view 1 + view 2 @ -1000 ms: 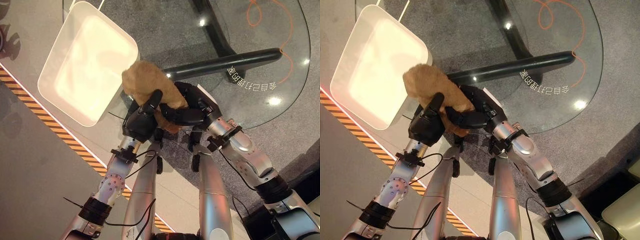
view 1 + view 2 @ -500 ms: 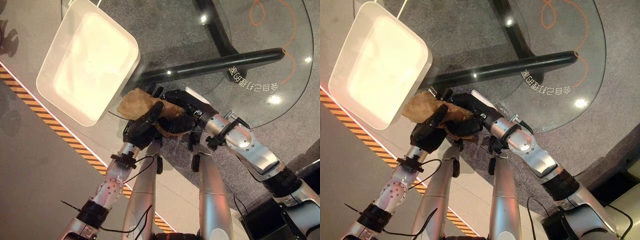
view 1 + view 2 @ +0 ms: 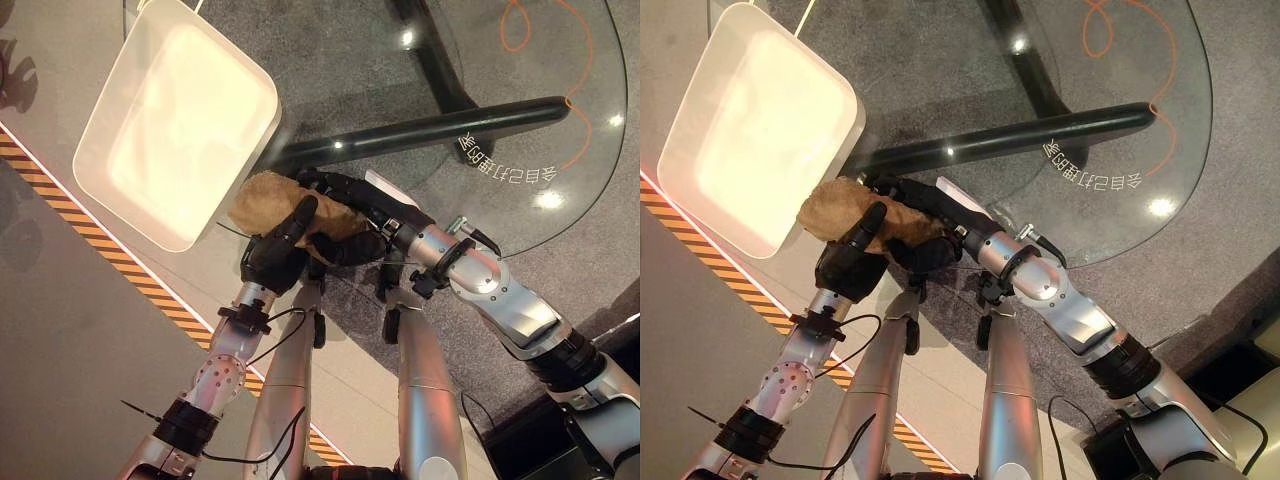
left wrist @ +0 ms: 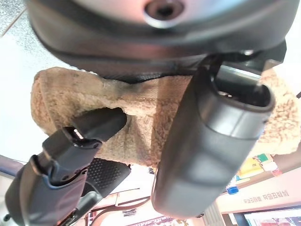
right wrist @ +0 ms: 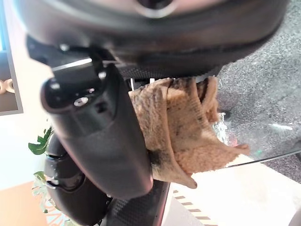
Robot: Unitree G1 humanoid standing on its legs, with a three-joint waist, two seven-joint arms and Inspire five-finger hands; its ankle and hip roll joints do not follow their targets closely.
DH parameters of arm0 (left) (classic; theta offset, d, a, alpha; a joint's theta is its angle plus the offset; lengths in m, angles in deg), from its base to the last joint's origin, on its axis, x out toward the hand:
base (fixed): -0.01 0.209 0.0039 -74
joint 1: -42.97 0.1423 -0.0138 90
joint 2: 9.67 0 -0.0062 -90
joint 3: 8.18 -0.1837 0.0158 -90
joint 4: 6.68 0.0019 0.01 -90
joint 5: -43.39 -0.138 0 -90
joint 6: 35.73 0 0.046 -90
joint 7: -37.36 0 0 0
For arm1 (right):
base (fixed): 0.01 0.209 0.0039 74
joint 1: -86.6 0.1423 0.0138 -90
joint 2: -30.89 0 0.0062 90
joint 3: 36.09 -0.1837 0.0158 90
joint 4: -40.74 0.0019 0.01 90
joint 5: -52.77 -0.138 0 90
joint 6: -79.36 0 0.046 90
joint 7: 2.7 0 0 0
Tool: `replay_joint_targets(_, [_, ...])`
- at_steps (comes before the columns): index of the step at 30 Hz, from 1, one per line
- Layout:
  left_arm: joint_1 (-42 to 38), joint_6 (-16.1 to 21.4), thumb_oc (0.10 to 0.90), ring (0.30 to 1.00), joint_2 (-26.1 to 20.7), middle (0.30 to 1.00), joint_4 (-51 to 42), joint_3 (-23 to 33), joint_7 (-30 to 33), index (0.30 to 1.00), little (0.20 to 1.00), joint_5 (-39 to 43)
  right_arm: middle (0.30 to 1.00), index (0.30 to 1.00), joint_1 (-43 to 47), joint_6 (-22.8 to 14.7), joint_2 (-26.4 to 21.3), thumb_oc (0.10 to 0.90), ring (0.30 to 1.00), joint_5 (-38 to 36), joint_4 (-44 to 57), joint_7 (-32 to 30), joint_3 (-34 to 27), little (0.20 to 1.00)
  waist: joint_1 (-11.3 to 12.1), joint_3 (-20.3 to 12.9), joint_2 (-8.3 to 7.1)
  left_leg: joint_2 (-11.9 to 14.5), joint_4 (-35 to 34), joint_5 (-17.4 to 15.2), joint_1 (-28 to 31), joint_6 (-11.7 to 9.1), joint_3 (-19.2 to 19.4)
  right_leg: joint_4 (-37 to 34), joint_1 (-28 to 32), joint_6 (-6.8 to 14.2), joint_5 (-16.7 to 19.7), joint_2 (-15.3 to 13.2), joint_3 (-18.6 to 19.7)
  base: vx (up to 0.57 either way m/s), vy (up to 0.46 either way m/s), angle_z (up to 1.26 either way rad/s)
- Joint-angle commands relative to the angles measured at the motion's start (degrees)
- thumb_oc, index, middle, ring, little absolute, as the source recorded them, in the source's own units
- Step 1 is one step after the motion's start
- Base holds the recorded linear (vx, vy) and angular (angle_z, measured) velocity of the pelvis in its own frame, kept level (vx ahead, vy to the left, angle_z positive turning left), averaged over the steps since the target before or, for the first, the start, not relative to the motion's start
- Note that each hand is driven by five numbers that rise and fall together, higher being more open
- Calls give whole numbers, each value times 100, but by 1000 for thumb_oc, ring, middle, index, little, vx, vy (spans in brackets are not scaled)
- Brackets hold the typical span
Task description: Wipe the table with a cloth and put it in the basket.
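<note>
A crumpled brown cloth [image 3: 262, 196] is held between both hands at the near edge of the round glass table [image 3: 590, 150]. My left hand [image 3: 272, 256] grips it from below, thumb pressed up over the cloth [image 4: 70, 96] and fingers curled into it. From the right, my right hand [image 3: 362, 214] lies on the cloth [image 5: 188, 127] and has it between thumb and opening fingers. The white basket [image 3: 270, 108], a shallow rounded tray, sits on the glass just beyond the cloth and holds nothing. The cloth's far edge almost touches the basket's near corner.
A black table-leg bar [image 3: 450, 126] runs under the glass behind the hands. White lettering [image 3: 505, 165] and an orange looped line [image 3: 530, 30] mark the glass at right. A yellow-and-black striped line [image 3: 120, 262] crosses the floor at left.
The cloth, held higher and bunched a second ago, has come down and left toward the basket's near corner. Both hands moved with it; my left kept its hold, while my right is opening its fingers.
</note>
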Motion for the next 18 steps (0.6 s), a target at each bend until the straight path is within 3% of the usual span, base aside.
replay_joint_targets(1, [-99,211,800,900,155,900,-1225,-9,-632,900,900,-30,900,900,20,-623,94,800,900,66,989,-154,-44,900,99,-154,-111,-437,-34,-419,294,291,108,-687,194,244,509,418,101,0,0,0])
replay_joint_targets(9, [-4,304,800,900,148,900,-1199,130,-796,900,900,-39,900,900,-198,-1141,-7,800,900,-103,1282,-290,-662,900,28,-154,-219,-406,-46,-464,386,317,120,-704,292,290,538,473,152,0,0,0])
replay_joint_targets(18, [48,314,800,900,186,900,-1216,245,-834,900,900,-98,900,900,-438,-1275,96,800,900,-72,1371,-314,-944,900,-3,-154,-256,-388,-11,-526,358,347,125,-696,264,319,546,486,183,0,0,0])
